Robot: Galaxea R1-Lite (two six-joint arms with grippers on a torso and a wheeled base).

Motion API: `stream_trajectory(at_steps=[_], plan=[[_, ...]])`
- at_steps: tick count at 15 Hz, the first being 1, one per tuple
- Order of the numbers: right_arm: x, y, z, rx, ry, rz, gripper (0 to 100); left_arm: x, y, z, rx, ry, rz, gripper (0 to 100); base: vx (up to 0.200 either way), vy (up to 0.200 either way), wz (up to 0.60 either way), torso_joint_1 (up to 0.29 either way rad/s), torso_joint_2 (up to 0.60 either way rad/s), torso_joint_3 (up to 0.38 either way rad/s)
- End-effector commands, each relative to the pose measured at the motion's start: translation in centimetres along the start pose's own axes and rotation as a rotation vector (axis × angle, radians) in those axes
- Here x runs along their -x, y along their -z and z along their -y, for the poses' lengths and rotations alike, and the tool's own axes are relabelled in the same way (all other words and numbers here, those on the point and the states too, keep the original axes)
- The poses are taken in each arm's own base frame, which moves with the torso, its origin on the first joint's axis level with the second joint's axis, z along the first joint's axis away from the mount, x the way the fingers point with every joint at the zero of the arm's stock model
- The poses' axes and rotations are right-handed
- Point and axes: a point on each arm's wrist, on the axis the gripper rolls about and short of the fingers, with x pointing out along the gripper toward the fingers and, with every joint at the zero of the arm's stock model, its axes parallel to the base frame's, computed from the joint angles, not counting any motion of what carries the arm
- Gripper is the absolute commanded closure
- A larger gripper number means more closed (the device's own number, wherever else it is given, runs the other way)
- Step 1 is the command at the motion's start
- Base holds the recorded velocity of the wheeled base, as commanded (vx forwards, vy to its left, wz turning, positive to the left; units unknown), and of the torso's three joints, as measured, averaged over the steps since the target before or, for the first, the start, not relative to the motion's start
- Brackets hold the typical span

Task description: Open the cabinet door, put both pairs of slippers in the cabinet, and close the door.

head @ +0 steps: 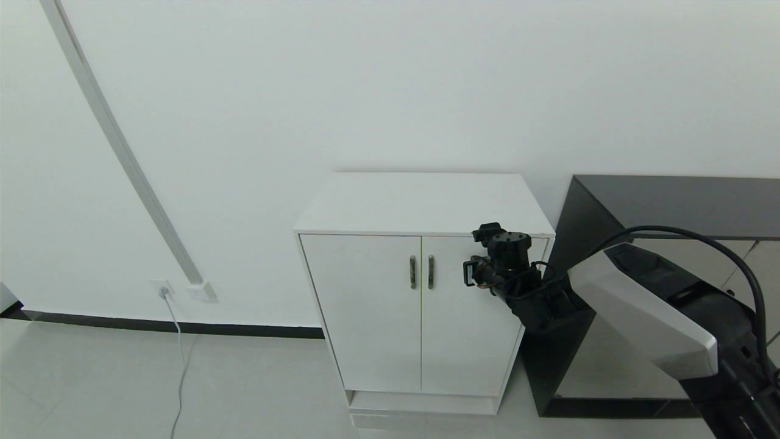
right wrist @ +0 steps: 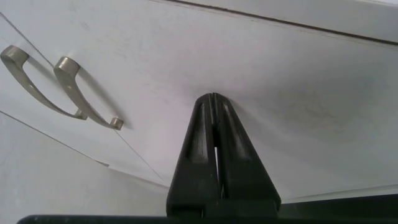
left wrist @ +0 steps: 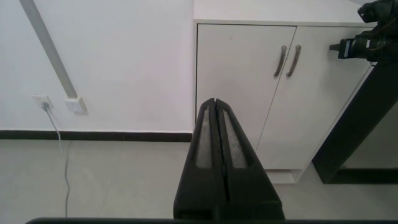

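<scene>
we see the white cabinet (head: 420,204) standing on the grey floor (head: 91,378) against the white wall (head: 365,79), a little toward 6 o'clock from the middle of the head view. its left door (head: 365,311) and right door (head: 463,347) are both shut, with the 2 metal handles (head: 421,272) upright and side by side at the seam.

the right arm (head: 524,292) comes in from 4 o'clock and ends in front of the upper part of the right door, at 3 o'clock from the handles. on its wrist camera the right gripper (right wrist: 214,97) has its 2 fingers pressed together with nothing between them, the tips very near the door panel; we cannot tell whether they touch it.

the left gripper (left wrist: 214,101) is likewise pressed together and empty, well apart from the cabinet and pointing toward the left door.

a dark glossy sideboard (head: 658,201) stands just beside the cabinet at 3 o'clock. at 9 o'clock a wall socket (head: 161,288) holds a plugged cable (head: 181,360), and white trunking (head: 122,146) runs up the wall toward 11 o'clock.
</scene>
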Motion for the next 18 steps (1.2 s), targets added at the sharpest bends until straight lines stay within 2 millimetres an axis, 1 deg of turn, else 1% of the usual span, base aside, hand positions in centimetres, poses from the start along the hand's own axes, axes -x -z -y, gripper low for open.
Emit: stream_trajectory(at_steps=[1,5,8,9,10,11,14,17,18], plan=[[0.0,0.0,0.0,0.000,0.000,0.000,100,0.0,0.0,0.0,0.000,0.000,-0.001,100,0.000,0.000,0.00,0.000,0.00,0.000],[0.3,0.2,0.0,0.001,-0.002,-0.009,100,0.0,0.0,0.0,0.000,0.000,-0.001,100,0.000,0.000,0.00,0.000,0.00,0.000],[1.8,-0.6,-0.2,0.002,-0.009,-0.004,100,0.0,0.0,0.0,0.000,0.000,-0.001,100,0.000,0.000,0.00,0.000,0.00,0.000],[1.8,-0.6,-0.2,0.002,-0.009,-0.004,100,0.0,0.0,0.0,0.000,0.000,-0.001,100,0.000,0.000,0.00,0.000,0.00,0.000],[3.2,-1.1,0.0,-0.001,-0.013,0.009,100,0.0,0.0,0.0,0.000,0.000,-0.001,100,0.000,0.000,0.00,0.000,0.00,0.000],[4.0,-1.3,0.2,-0.001,-0.013,0.009,100,0.0,0.0,0.0,0.000,0.000,-0.001,100,0.000,0.000,0.00,0.000,0.00,0.000],[7.3,-1.4,1.1,-0.004,-0.009,0.015,100,0.0,0.0,0.0,-0.001,0.000,-0.001,100,0.000,0.000,0.00,0.000,0.00,0.000],[11.2,-1.5,2.6,-0.005,0.010,0.006,100,0.0,0.0,0.0,-0.001,0.000,-0.001,100,0.000,0.000,0.00,0.000,0.00,0.000],[12.9,-1.6,3.3,-0.005,0.019,-0.001,100,0.0,0.0,0.0,-0.001,0.000,-0.001,100,0.000,0.000,0.00,0.000,0.00,0.000]])
